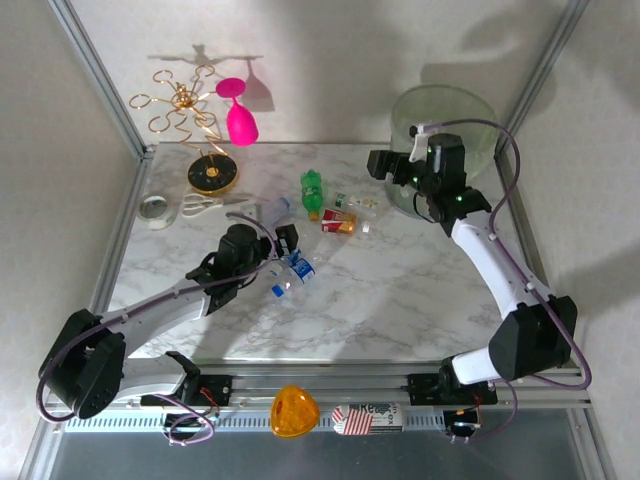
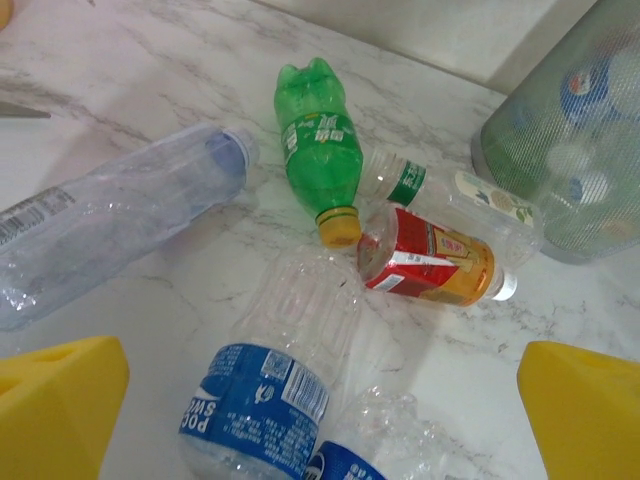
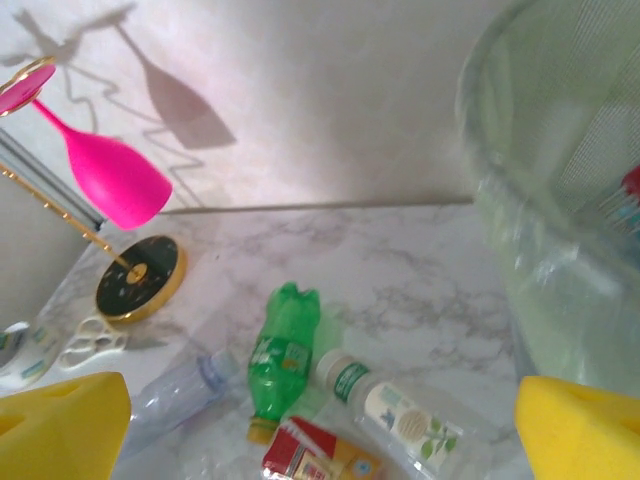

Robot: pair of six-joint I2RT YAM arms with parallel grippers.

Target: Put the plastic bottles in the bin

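on the marble table (image 1: 400, 300) the blue-labelled bottle (image 2: 258, 400) lies right under my left gripper (image 2: 322, 410), pads spread and empty, its long axis crossing the gap between them, so i judge left nearer; my right gripper (image 3: 320, 425), also spread empty, hovers by the bin (image 1: 470, 105).

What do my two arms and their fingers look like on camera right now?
Both the left arm and right arm have white links between bulky black joint housings, with dark purple cables looping alongside. Small green lights glow near the right wrist. The left fingers and right fingers are blocky bright yellow.
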